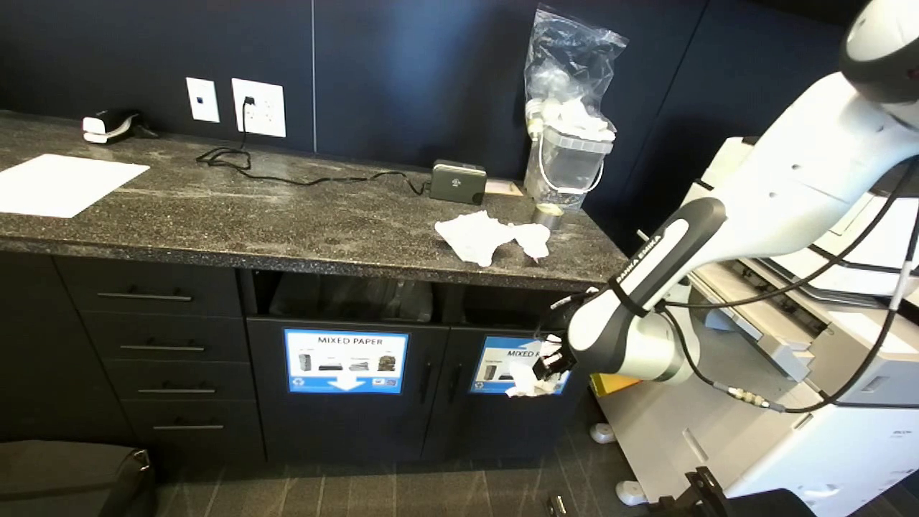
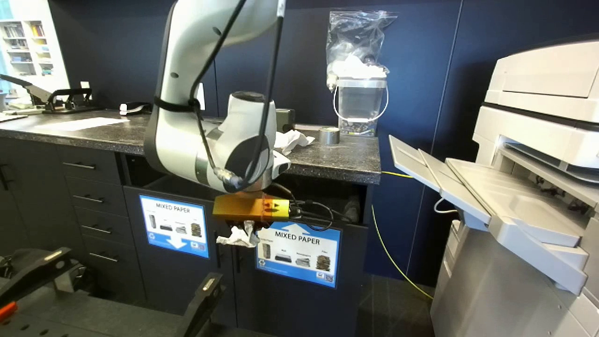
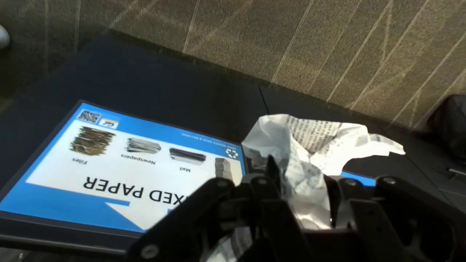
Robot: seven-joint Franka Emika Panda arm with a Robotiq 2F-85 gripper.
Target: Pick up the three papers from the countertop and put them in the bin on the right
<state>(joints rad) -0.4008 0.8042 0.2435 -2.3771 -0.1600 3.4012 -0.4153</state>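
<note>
Nearest the wrist camera, the black two-fingered gripper (image 3: 304,182) is clamped on a crumpled white printed paper (image 3: 300,167), which hangs in front of the black two-door bin cupboard (image 1: 344,431). In an exterior view it partly covers a blue-and-white MIXED PAPER sign (image 1: 495,362), below a dark rectangular opening (image 1: 495,305). Higher up, on the speckled dark countertop (image 1: 323,222), more crumpled white paper (image 1: 474,237), whether one piece or two cannot be told, lies near the front edge, beside a silver tape roll (image 1: 548,215). Behind the roll stands a clear plastic bucket (image 2: 360,100); well apart lies a flat white sheet (image 1: 64,185).
</note>
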